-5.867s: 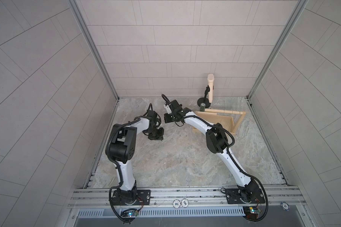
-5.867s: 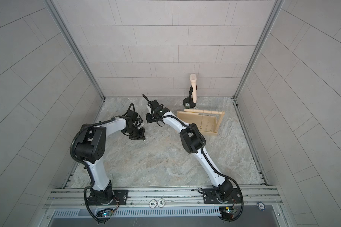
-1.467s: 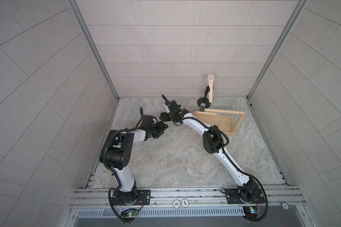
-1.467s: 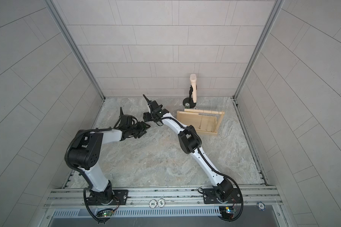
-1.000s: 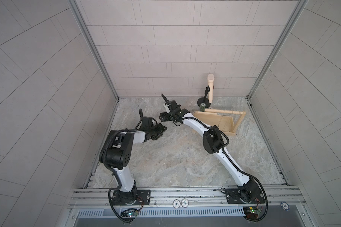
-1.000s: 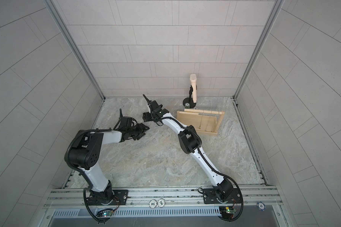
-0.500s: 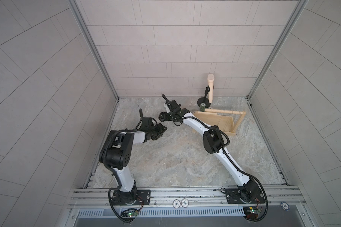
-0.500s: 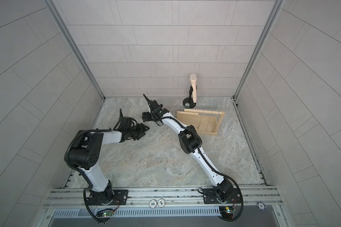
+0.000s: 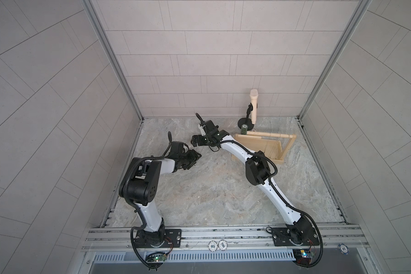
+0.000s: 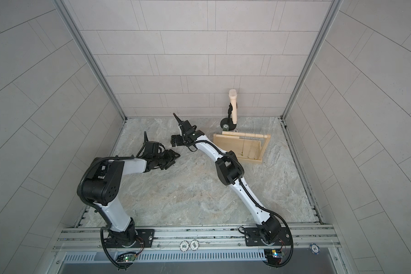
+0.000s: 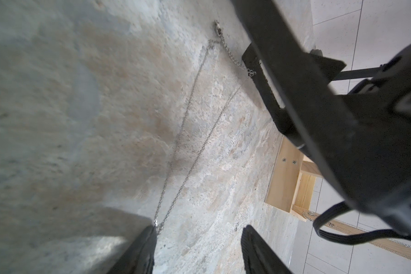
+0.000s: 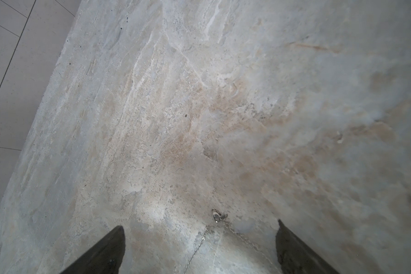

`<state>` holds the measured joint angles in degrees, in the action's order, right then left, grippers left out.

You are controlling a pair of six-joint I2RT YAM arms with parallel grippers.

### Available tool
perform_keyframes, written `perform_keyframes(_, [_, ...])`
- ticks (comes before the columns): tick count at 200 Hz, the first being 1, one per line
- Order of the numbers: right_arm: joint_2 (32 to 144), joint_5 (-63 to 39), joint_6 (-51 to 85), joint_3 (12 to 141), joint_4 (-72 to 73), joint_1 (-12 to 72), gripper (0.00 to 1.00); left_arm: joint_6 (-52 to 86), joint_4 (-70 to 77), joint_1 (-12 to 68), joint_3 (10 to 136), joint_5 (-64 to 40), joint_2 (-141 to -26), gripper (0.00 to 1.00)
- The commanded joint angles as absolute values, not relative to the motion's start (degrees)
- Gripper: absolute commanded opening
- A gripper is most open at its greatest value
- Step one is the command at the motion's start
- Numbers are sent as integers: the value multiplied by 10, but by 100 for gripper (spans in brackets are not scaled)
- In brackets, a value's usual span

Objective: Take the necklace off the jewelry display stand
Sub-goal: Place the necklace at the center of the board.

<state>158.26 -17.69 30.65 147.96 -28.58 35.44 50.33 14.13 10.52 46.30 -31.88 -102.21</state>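
Observation:
The necklace point(image 11: 218, 26), a thin silver chain, lies stretched out on the stone table between my two grippers. Its clasp point(image 12: 217, 216) rests on the table between the wide-apart fingers of my right gripper point(image 12: 199, 225), which is open. My left gripper point(image 11: 199, 227) is open too, and the chain's other end touches the tip of one finger point(image 11: 150, 239). In both top views the left gripper point(image 9: 196, 156) and right gripper point(image 9: 195, 141) nearly meet at the back left. The pale wooden jewelry display stand point(image 9: 266, 147) sits behind the right arm, at the back right.
A black round-based stand with a cream microphone point(image 9: 254, 104) stands against the back wall, with a small green roll point(image 9: 243, 130) at its foot. Thin chains hang from the stand's dowel point(image 10: 247, 135). Tiled walls close in on three sides.
My right gripper's jaws have spread wider over the last second. Since the oldest frames my left gripper has swung up toward the right gripper. Both arms are almost still now.

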Motion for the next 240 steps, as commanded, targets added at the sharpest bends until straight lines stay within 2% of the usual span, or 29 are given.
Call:
perform_keyframes(1, [1546,-180,323,1483,-302,352,100,498,91,107,446,-312,-1034,63])
perform_keyframes(240, [1524,-199,340,1483,-301,348,100,487,71,107,358,-303,-982,63])
